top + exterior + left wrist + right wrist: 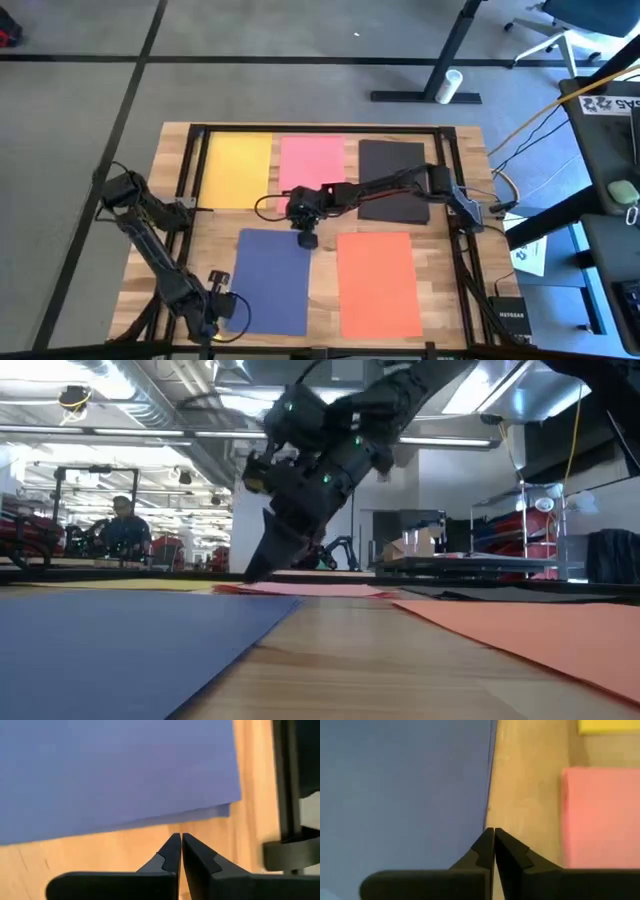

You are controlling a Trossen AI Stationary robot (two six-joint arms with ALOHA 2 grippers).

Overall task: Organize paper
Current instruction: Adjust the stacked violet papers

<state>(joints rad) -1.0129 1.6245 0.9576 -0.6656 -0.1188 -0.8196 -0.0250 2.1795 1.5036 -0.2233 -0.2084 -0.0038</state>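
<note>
1. While five piles of paper lie spread on the table [440,270], the right gripper [307,240] is held clenched and empty at the blue sheet's [272,280] far right corner.
2. Yellow [238,168], pink [312,160] and black [392,178] sheets are laid beyond the blue sheet; orange [378,284] beside it.
3. Sorting by colour seems done; the right arm must next draw back.
4. The left gripper [176,851], clenched on nothing, is parked at the blue sheet's left edge.

Five piles of paper: one yellow [237,168], one pink [311,160], one black [392,180], one navy [272,280], one orange [378,284]

Little lettering is legible; the printed sign [610,104] at right is only partly readable.
</note>
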